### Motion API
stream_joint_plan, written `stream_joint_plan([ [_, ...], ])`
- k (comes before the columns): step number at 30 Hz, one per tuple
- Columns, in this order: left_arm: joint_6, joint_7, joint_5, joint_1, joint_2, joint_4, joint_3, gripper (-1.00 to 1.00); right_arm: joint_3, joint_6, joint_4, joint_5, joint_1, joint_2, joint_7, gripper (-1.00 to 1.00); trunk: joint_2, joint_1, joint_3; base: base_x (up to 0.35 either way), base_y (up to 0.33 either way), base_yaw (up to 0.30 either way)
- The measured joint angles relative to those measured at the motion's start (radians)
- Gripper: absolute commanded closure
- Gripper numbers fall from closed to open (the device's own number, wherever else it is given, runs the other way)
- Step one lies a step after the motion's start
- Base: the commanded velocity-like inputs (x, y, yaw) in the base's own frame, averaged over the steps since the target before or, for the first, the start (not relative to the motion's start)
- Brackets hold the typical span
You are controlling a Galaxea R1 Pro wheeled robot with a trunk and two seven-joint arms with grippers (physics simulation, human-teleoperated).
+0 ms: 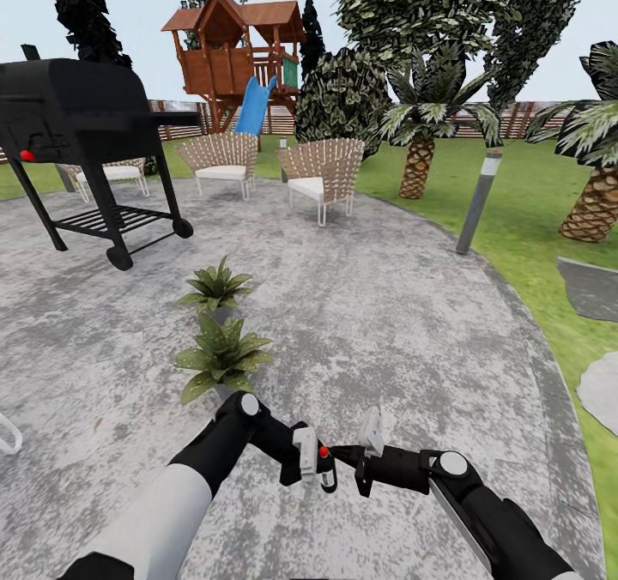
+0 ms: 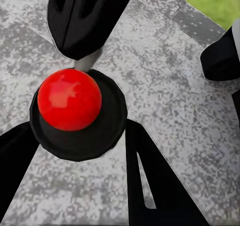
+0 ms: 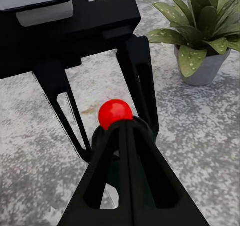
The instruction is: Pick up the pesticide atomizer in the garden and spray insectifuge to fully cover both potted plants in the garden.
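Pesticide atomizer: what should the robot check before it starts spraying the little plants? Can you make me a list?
1. Bottle held: the pesticide atomizer sits between the jaws of the left gripper, red top showing. Ok.
2. Right gripper out of the way: it is close beside the bottle, and whether it touches is unclear. Cannot tell.
3. Plants found: the nearer potted plant and the farther potted plant stand ahead on the paving, to the robot's left. Ok.
4. Nozzle pointed at a plant: its direction is not visible. Cannot tell.
5. Bottle upright: the red top faces up. Ok.
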Motion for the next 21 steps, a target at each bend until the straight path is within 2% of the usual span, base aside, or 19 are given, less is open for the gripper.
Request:
stream_joint_plan([
  [4, 0.000, 0.034, -0.014, 0.002, 0.000, 0.011, -0.008, 1.00, 0.001, 0.000, 0.000, 0.001, 0.000, 0.000, 0.000, 1.00, 0.000, 0.000, 0.000, 0.000, 0.000, 0.000],
  [5, 0.001, 0.036, -0.023, 0.003, 0.008, 0.012, -0.008, 1.00, 0.001, 0.000, 0.000, 0.001, 0.000, 0.000, 0.000, 1.00, 0.000, 0.000, 0.000, 0.000, 0.000, 0.000],
  [6, 0.003, 0.037, -0.035, 0.005, 0.035, 0.013, -0.007, 1.00, 0.002, 0.000, 0.000, 0.001, 0.000, 0.000, 0.000, 1.00, 0.000, 0.000, 0.000, 0.000, 0.000, 0.000],
  [8, 0.003, 0.038, -0.041, 0.010, 0.070, 0.013, -0.004, 1.00, 0.002, 0.000, 0.000, 0.001, 0.000, 0.000, 0.000, 1.00, 0.000, 0.000, 0.000, 0.000, 0.000, 0.000],
  [11, 0.004, 0.039, -0.043, 0.015, 0.142, 0.013, -0.002, 1.00, 0.003, 0.000, 0.000, 0.000, 0.000, 0.000, 0.000, 1.00, 0.000, 0.000, 0.000, 0.000, 0.000, 0.000],
  [12, 0.004, 0.039, -0.043, 0.016, 0.164, 0.013, -0.001, 1.00, 0.004, 0.000, -0.001, 0.000, 0.000, 0.000, 0.000, -1.00, 0.000, 0.000, 0.000, 0.000, 0.000, 0.000],
  [17, 0.006, 0.043, -0.040, 0.034, 0.266, 0.013, 0.008, 1.00, 0.005, 0.000, 0.001, 0.000, 0.000, 0.000, 0.000, -1.00, 0.000, 0.000, 0.000, 0.000, 0.000, 0.000],
  [19, 0.006, 0.078, -0.035, 0.062, 0.300, 0.014, 0.025, 1.00, 0.003, -0.001, 0.003, -0.001, 0.000, 0.001, -0.004, -1.00, 0.000, 0.000, 0.000, 0.000, 0.000, 0.000],
  [20, 0.005, 0.130, -0.032, 0.090, 0.312, 0.014, 0.056, 1.00, 0.004, -0.001, 0.010, -0.001, 0.000, 0.001, -0.006, -1.00, 0.000, 0.000, 0.000, 0.000, 0.000, 0.000],
  [21, 0.005, 0.198, -0.028, 0.126, 0.318, 0.014, 0.109, 1.00, 0.003, -0.003, 0.031, -0.001, 0.000, 0.002, -0.008, -1.00, 0.000, 0.000, 0.000, 0.000, 0.000, 0.000],
])
